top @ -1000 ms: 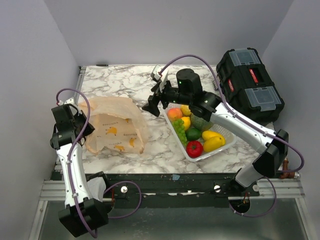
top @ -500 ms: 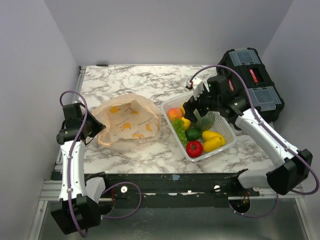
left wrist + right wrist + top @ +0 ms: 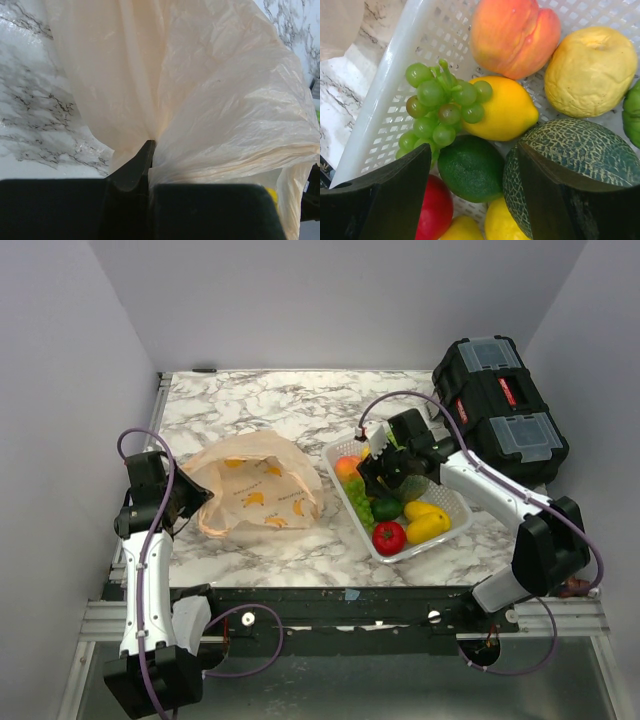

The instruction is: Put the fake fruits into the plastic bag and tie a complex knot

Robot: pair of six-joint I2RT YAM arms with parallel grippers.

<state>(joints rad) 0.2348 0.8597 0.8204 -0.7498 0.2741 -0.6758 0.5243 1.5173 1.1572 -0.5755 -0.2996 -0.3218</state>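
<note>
The pale-orange plastic bag (image 3: 260,490) lies crumpled on the marble table, left of centre. My left gripper (image 3: 185,502) is shut on the bag's left edge, and the film (image 3: 210,100) fans out from the closed jaws. No knot is in view. The fake fruits lie in a white lattice basket (image 3: 425,543). My right gripper (image 3: 474,150) is down among them, open, with its fingers on either side of a dark green lime (image 3: 470,167). One finger stands by the green grapes (image 3: 440,105), the other against a netted melon (image 3: 570,155).
Around the lime lie a peach (image 3: 515,35), a lemon (image 3: 500,110), a pale yellow fruit (image 3: 590,70), a red fruit (image 3: 435,210) and further yellow fruit (image 3: 502,220). A black toolbox (image 3: 500,405) stands at the back right, close behind the basket.
My right arm swung from beside the bag over to the basket and dropped in among the fruit, its jaws narrowing. The bag, held by my left gripper, has stayed at about the same height and spread rightward.
</note>
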